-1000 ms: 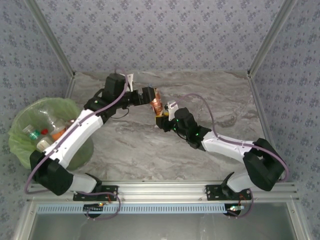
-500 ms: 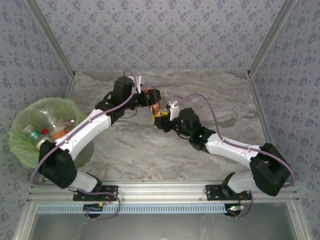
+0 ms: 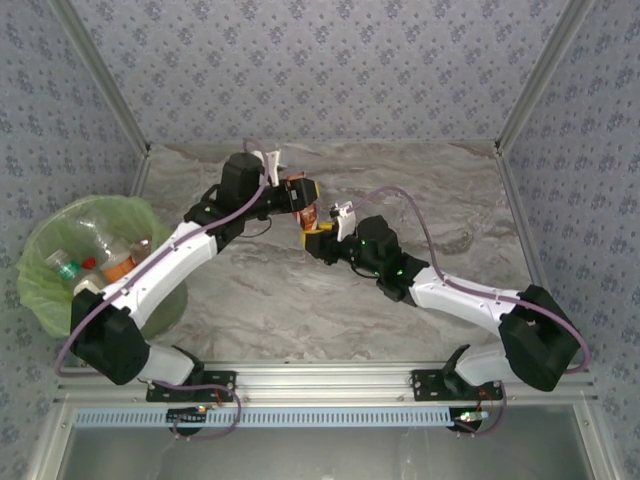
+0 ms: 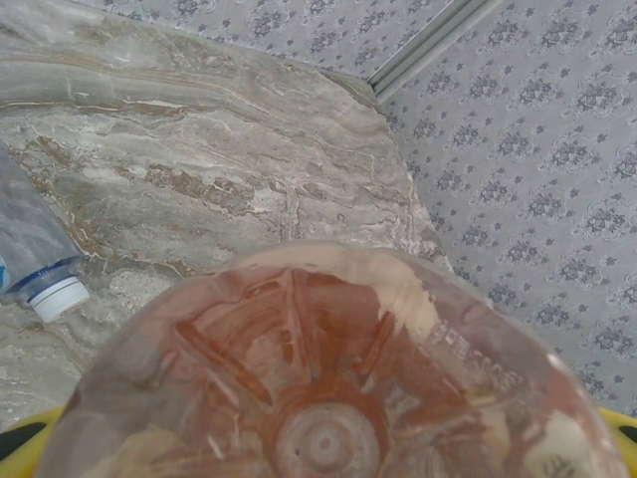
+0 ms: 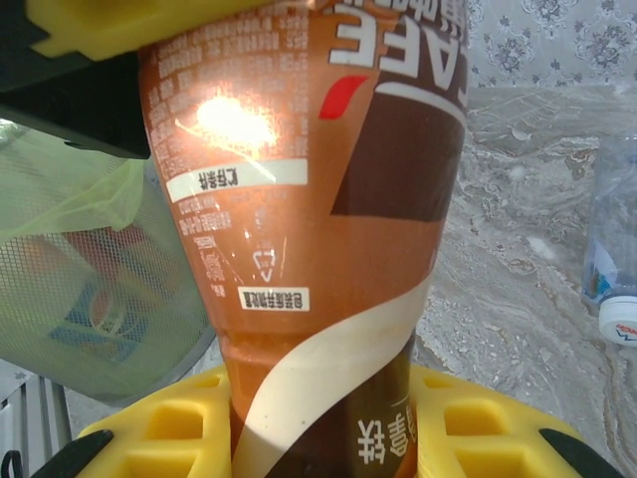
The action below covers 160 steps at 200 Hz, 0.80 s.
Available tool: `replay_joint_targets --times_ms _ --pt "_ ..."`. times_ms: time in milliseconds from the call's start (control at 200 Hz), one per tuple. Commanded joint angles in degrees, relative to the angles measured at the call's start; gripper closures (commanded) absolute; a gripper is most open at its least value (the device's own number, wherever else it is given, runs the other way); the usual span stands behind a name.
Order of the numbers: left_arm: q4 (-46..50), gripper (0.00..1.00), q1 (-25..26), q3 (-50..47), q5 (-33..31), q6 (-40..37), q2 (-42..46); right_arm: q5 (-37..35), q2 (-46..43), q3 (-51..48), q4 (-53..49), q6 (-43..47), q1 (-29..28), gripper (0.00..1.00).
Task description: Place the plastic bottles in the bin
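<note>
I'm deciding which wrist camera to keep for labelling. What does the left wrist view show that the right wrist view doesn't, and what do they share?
Left wrist, not right wrist: the brown bottle seen end-on, its moulded base facing the camera. Right wrist, not left wrist: that bottle's printed brown label and the green-lined bin behind it. Both: the brown bottle itself and a clear white-capped bottle lying on the marble table.

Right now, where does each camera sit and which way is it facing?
Top external: above and behind the arm bases, looking down at the marble table, bin, both arms.
Left wrist: looks past its yellow fingers at the base of the brown coffee bottle.
Right wrist: looks along its pincer, shut on that bottle's neck.
Both wrist views share that bottle and a clear white-capped bottle.
</note>
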<state>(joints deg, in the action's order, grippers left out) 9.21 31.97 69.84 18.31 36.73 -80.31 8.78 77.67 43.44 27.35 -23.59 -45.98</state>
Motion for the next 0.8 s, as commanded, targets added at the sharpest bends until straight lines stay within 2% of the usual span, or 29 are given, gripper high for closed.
replay_joint_targets --times_ms 0,115,360,410,455,795 --pt "-0.1 0.54 0.1 -0.3 -0.3 -1.7 2.0 1.1 0.5 1.9 0.8 -1.4 -0.1 0.70" --pt "0.2 0.55 -0.1 -0.4 -1.5 -1.5 2.5 0.7 0.6 3.5 -3.1 0.0 -0.1 0.49" --pt "0.0 0.58 -1.1 -2.2 -5.4 -0.2 5.2 -1.2 -0.9 5.3 -8.7 4.5 -0.1 0.27" --pt "0.0 0.59 -1.7 -2.7 -5.9 0.3 5.9 -2.1 -1.5 5.0 -8.8 5.0 -0.1 0.16" --pt "0.3 0.59 -2.4 -3.2 -6.4 0.7 6.6 -3.2 -2.0 4.6 -8.8 5.4 -0.1 0.02" --pt "6.1 0.59 -4.8 -3.8 -11.1 -1.2 12.9 -17.7 -5.5 2.9 -11.6 3.7 0.8 0.01"
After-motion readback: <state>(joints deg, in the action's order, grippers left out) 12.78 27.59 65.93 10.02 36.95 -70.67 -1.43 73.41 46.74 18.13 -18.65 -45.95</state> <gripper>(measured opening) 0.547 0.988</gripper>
